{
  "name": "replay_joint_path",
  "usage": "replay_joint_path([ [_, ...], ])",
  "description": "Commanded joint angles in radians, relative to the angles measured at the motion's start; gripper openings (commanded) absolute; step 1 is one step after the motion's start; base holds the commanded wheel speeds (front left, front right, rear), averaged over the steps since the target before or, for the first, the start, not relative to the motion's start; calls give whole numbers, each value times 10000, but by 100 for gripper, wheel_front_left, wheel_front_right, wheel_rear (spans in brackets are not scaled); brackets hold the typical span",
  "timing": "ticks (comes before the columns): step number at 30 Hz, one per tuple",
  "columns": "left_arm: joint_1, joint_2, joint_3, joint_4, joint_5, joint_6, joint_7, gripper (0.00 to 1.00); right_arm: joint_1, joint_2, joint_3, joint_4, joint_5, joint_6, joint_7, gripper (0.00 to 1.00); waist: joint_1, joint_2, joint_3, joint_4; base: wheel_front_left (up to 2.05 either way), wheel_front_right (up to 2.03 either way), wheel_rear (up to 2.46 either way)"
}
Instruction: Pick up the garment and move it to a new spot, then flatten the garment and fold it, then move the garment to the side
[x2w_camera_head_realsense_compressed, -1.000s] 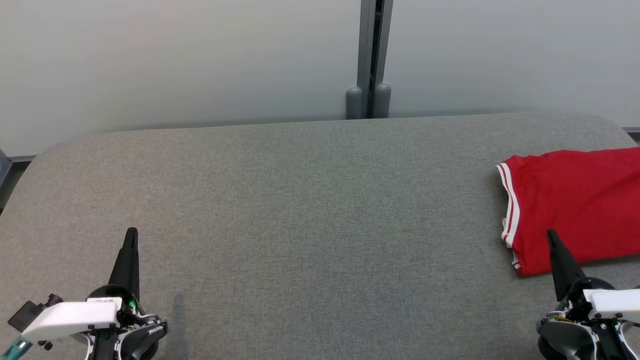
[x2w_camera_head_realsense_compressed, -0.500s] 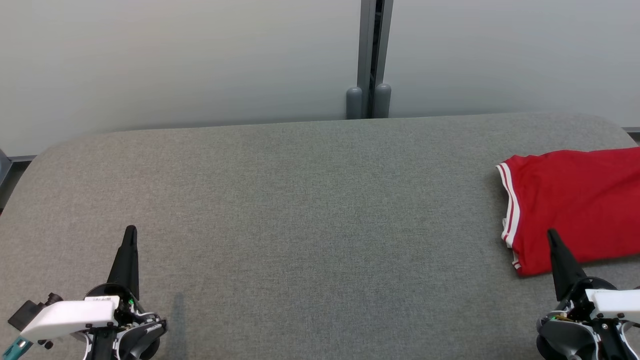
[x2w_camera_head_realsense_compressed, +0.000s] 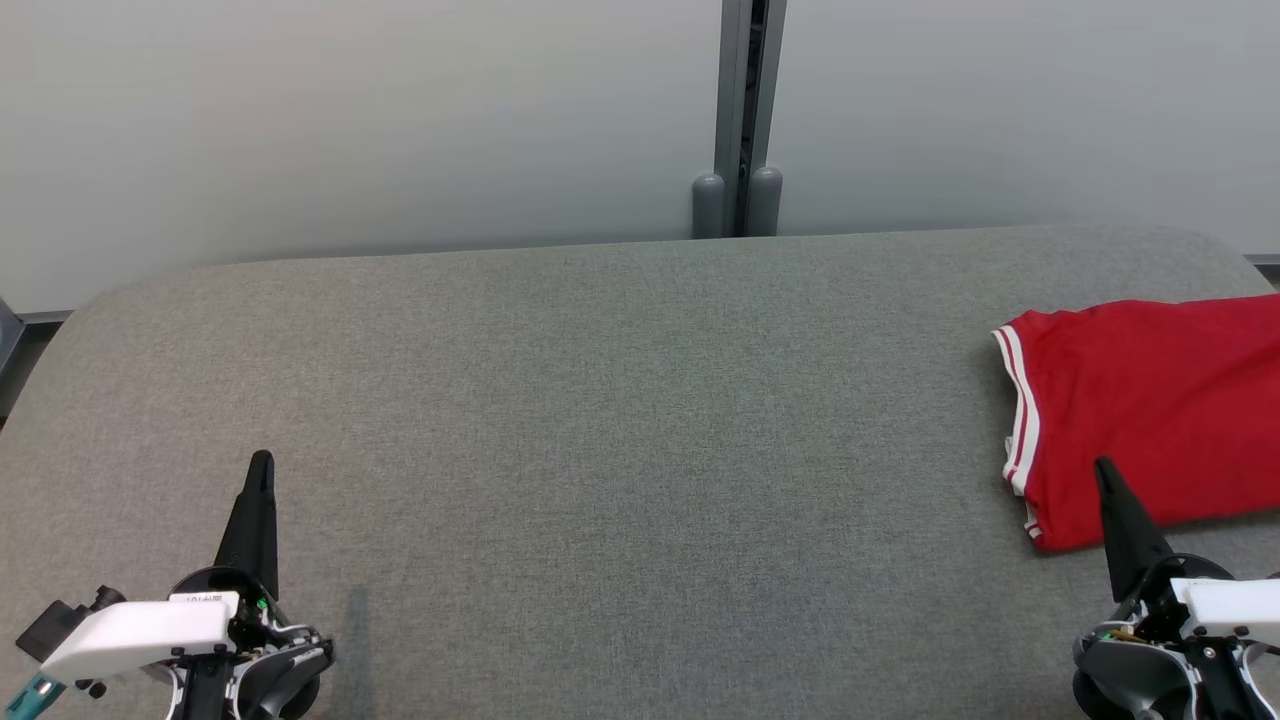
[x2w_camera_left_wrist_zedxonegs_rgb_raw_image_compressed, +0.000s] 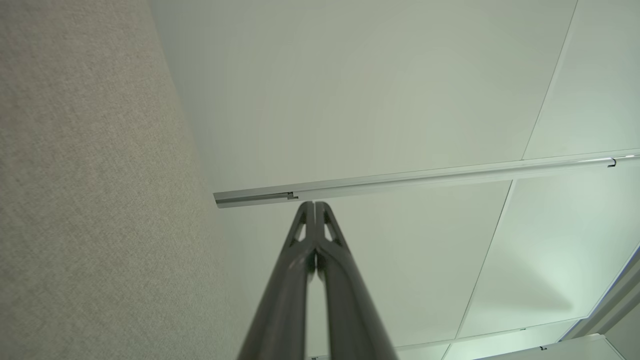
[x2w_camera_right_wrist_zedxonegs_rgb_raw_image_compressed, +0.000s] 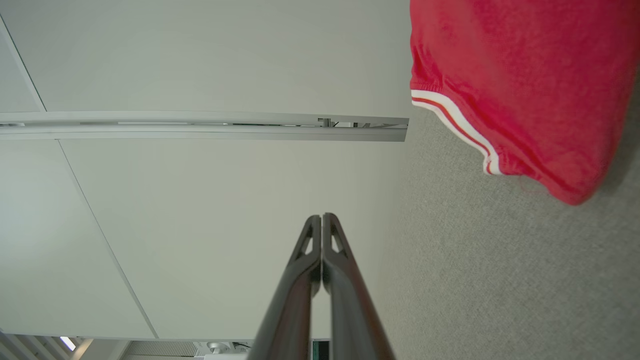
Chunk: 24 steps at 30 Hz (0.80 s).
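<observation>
Lying at the right end of the grey surface (x2w_camera_head_realsense_compressed: 600, 400), the red garment (x2w_camera_head_realsense_compressed: 1150, 410) sits just ahead of our right end effector (x2w_camera_head_realsense_compressed: 1101, 466); we note it and the distant left end effector (x2w_camera_head_realsense_compressed: 262, 458) both pinched closed, empty.

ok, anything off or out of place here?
Nothing stands out. The red garment lies flat at the right side of the table, running past the head view's right edge; no tears or spills visible. The left end effector and right end effector are shut and empty, clear of it.
</observation>
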Motion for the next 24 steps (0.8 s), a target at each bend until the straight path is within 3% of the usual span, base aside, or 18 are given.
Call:
replay_joint_path([
  [1, -125, 52, 40, 10, -10, -34, 36, 0, -83, -44, -9, -29, 19, 4, 32, 0, 0, -1, 0, 0, 0, 0, 0],
  [24, -124, 52, 38, 9, -11, -35, 34, 0, -82, -45, -7, -28, 22, 4, 29, 0, 0, -1, 0, 0, 0, 0, 0],
])
